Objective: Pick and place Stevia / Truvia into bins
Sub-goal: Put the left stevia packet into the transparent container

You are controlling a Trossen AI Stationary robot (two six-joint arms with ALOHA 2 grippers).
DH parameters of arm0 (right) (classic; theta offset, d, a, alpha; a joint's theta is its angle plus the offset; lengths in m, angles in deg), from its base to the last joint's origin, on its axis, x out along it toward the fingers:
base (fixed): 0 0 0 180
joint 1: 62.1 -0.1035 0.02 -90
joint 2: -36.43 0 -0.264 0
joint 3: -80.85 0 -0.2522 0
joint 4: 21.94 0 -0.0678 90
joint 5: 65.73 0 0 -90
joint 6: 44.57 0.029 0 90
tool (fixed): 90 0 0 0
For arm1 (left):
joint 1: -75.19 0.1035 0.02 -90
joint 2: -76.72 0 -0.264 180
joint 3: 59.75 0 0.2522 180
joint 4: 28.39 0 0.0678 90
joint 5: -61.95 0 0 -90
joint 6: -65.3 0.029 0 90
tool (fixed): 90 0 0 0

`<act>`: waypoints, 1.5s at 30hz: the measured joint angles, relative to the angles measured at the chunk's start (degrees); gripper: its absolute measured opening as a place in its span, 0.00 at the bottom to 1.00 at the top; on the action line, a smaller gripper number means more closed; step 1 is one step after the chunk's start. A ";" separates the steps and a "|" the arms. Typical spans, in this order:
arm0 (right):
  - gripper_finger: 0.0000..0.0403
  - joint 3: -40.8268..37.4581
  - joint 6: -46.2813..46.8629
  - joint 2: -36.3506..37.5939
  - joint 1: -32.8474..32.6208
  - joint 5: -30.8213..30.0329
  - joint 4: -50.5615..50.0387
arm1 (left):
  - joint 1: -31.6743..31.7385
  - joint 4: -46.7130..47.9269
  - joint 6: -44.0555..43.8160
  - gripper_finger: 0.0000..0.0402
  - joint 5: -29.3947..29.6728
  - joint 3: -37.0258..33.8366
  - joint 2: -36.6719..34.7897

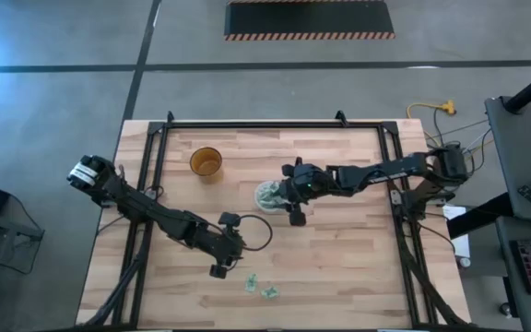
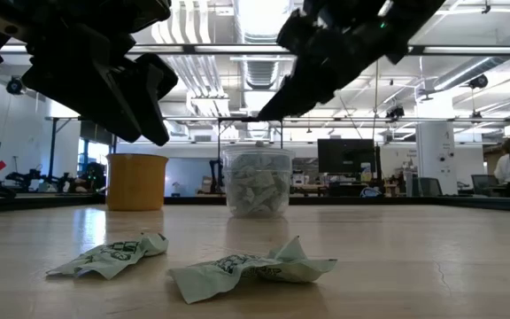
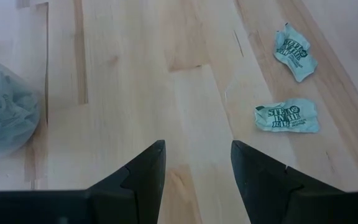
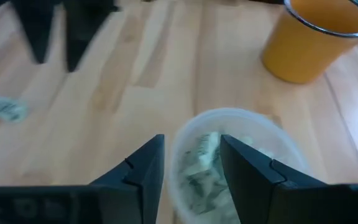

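Note:
Two crumpled pale green and white Stevia sachets lie flat on the wood near the table's near edge; the left wrist view shows them as one sachet and another. My left gripper hovers open just left of them and touches nothing. The translucent bin cup stands upright mid-table with several sachets inside. My right gripper is open above the cup's rim, with the sachet pile showing between its fingers.
An amber-brown cup stands upright to the far left of the bin. A black frame runs along the table's far edge and sides. Bare wood lies to the right of the loose sachets.

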 joint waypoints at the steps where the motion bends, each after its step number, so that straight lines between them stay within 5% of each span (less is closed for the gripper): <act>1: 0.37 -0.02 -0.26 0.77 -0.54 0.01 -1.01 | 0.00 0.05 0.00 0.41 -0.14 -0.03 0.00; 11: 0.34 -0.11 0.77 9.53 -7.26 0.02 -18.12 | 0.01 -7.34 0.44 0.41 -0.69 -0.14 4.03; 17: 0.32 -0.76 6.77 12.91 -13.36 0.00 -27.30 | -0.08 -11.60 0.28 0.41 -8.54 0.08 9.67; 31: 0.27 -1.31 15.67 14.69 -25.87 -0.49 -30.92 | -0.39 -19.68 0.39 0.41 -15.15 0.08 15.02; 45: 0.22 -1.33 17.13 14.93 -27.93 -0.66 -30.77 | -3.31 -24.10 0.60 0.41 -14.43 -0.24 18.56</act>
